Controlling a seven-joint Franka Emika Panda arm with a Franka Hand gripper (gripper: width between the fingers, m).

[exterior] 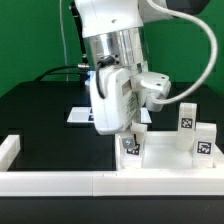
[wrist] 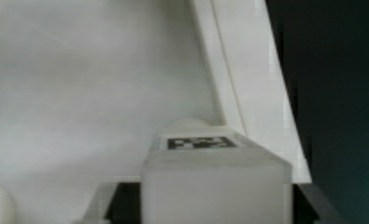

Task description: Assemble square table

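The gripper hangs low over the square top, its fingers clamped on 1 tagged leg that stands upright on the top, near the white border wall. 2 more legs stand on the top, well apart from the gripper. Behind the arm lies the marker board. The wrist view shows the held leg's tag beside the top's raised rim.
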